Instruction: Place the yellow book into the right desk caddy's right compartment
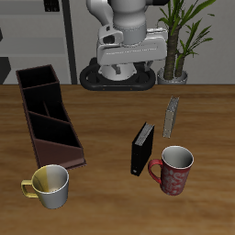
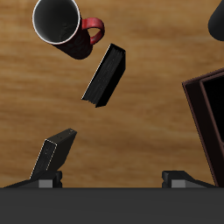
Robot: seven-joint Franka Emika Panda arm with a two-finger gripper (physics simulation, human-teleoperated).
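The yellow book is a thin grey speckled book standing upright on the table, behind the red mug; it also shows in the wrist view. The right desk caddy is a long dark maroon box lying toward the table's other side; one end of it shows in the wrist view. Its squarish end cell is the one farthest back. My gripper hangs high over the table's back, open and empty, well apart from both the book and the caddy.
A thicker black book stands near the red mug. A yellow-and-white mug stands near the front edge by the caddy. A potted plant stands behind the table.
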